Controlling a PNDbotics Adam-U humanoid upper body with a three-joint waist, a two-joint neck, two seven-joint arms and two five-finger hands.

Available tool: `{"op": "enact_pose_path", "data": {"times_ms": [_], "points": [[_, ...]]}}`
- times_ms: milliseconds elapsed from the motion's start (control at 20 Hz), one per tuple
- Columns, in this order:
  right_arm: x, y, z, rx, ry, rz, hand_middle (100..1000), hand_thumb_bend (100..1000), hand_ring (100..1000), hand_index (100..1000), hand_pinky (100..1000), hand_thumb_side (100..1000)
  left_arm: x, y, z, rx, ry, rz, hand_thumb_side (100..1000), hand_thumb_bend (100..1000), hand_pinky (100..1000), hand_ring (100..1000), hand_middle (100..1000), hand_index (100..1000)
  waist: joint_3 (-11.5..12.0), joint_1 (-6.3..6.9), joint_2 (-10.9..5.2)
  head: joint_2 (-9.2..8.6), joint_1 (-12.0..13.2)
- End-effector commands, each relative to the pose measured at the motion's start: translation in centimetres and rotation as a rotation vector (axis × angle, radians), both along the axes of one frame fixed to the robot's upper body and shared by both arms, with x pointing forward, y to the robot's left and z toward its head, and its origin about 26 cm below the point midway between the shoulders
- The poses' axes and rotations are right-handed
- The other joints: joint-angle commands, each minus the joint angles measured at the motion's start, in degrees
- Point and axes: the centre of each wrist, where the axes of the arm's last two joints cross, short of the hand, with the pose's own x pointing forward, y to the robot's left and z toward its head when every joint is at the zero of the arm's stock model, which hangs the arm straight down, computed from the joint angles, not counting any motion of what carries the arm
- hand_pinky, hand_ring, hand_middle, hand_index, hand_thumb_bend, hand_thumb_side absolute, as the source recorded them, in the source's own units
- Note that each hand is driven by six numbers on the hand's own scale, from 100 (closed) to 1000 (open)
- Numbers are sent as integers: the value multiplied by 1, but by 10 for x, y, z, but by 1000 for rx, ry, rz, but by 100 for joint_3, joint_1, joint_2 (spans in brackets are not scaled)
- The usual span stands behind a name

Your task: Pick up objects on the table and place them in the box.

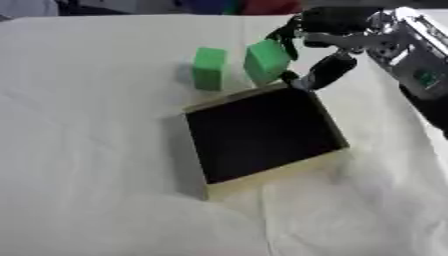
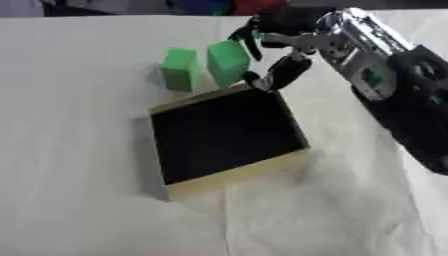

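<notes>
R hand (image 1: 325, 35) is curling its fingers & thumb round one green block (image 1: 266, 61) just past the box's (image 1: 262, 134) far edge, w/ a 2nd green block (image 1: 208, 68) sitting just beside it toward the surface's (image 1: 87, 150) left edge.

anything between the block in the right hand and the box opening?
Nothing visible. The right hand has its fingers curled round the nearer green block, which sits just past the far rim of the box. The box's dark interior looks empty. The second green block stands to the left, off the path.
</notes>
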Motion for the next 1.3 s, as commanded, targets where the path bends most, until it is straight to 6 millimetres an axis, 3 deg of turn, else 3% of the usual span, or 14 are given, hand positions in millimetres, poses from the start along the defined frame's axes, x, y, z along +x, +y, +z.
{"op": "enact_pose_path", "data": {"times_ms": [50, 800, 1000, 1300], "points": [[-16, 0, 13, 0, -24, 4, 453, 100, 781, 724, 809, 352, -3, 2, 10, 27, -26, 2, 827, 309, 796, 701, 718, 906, 15, 15, -85, 46, 6], [-74, 16, 6, -75, 96, -7, 462, 100, 761, 728, 805, 370, -3, 1, 10, 21, -28, -4, 826, 310, 794, 699, 716, 903, 40, 38, -46, 6, -40], [-79, 19, 4, -109, 97, -5, 477, 100, 761, 744, 803, 372, -3, 1, 10, 20, -28, -4, 826, 310, 793, 698, 716, 904, 39, 39, -42, 8, -52], [-77, 21, -3, -162, 88, -12, 577, 104, 778, 846, 805, 433, -3, 0, 10, 20, -27, -6, 826, 310, 793, 698, 716, 903, 41, 38, -35, 19, -72]]}}
